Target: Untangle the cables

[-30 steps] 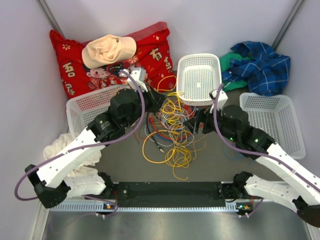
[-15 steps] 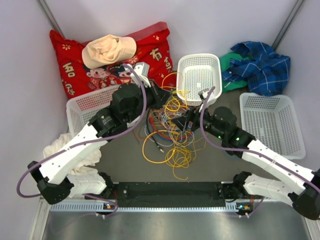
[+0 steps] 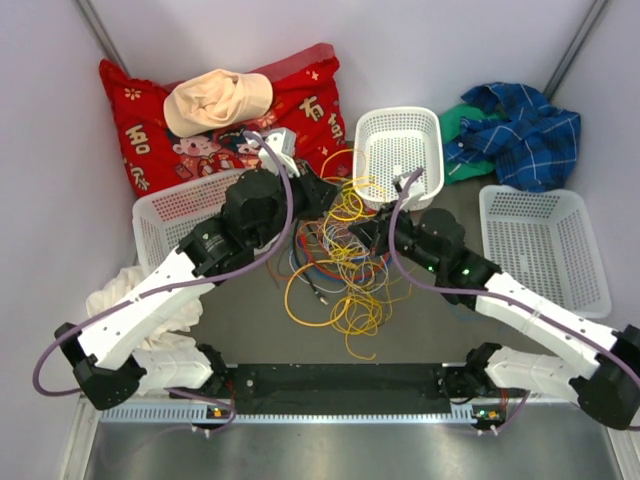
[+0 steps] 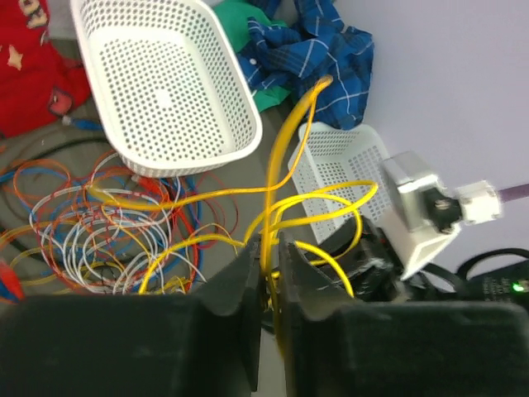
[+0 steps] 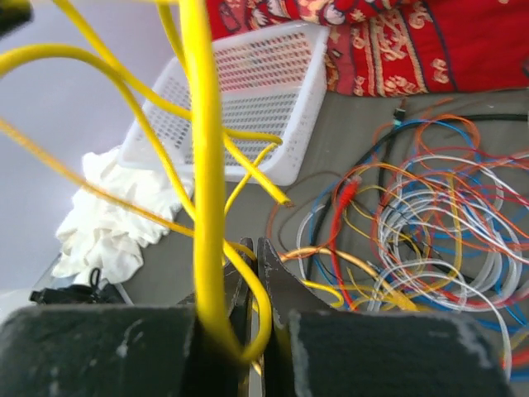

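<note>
1. Right claw (image 3: 362, 232) has swung left into the cables (image 3: 335, 262) mid-counter (image 3: 450, 322) and clenched; whether it pinches any strand is unclear.
2. Left claw (image 4: 269, 248) grasps a raised yellow cable (image 4: 291, 124).
3. Risk: pulling apart may tighten loops into knots or drag the whole tangle.

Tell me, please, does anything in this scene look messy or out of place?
Yes. The cables lie in a loose, many-coloured tangle between the white baskets, not inside any of them. A crumpled blue checked shirt is bunched in the far right corner.
</note>
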Robot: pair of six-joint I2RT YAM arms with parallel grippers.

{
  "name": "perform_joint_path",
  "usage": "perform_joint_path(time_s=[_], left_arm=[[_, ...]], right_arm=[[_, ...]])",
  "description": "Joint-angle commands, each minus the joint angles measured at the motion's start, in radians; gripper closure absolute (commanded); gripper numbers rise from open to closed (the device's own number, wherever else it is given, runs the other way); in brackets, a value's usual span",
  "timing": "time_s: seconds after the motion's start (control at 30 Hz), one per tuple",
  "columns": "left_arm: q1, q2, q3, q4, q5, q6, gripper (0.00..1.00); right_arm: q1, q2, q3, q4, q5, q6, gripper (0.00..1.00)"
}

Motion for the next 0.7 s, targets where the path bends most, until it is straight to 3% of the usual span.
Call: perform_joint_path(time_s=[0.0,0.03,0.07,0.17,0.3,0.53,0.67], left_arm=[[0.008,-0.075,-0.041,-0.065,-0.162,-0.021,0.37],[0.020,-0.079,-0.049,-0.104,-0.235,-0.030,0.10],[0.027,-0.084,-0.061,-0.139,-0.263,-0.054,0.01],[0.073,-0.092,-0.114,-0.254,-0.316,-0.117,0.01],[0.103,-0.133,-0.251,-0.244,-0.265,-0.163,0.01],[0.104,-0.248,-0.443,-0.116,-0.167,-0.213,0.02],[0.104,-0.283,-0.501,-0.130,-0.153,-0.240,0.03]], right_arm=[[0.005,-0.121,0.173,-0.222,0.104,-0.066,1.00],[0.005,-0.138,0.265,-0.380,0.118,-0.083,1.00],[0.005,-0.144,0.319,-0.458,0.147,-0.097,1.00],[0.005,-0.137,0.524,-0.710,0.208,-0.146,1.00],[0.005,-0.082,0.758,-0.931,0.273,-0.181,1.00],[-0.001,-0.002,0.916,-0.979,0.431,-0.192,1.00],[-0.078,0.089,0.982,-0.954,0.408,-0.180,1.00]])
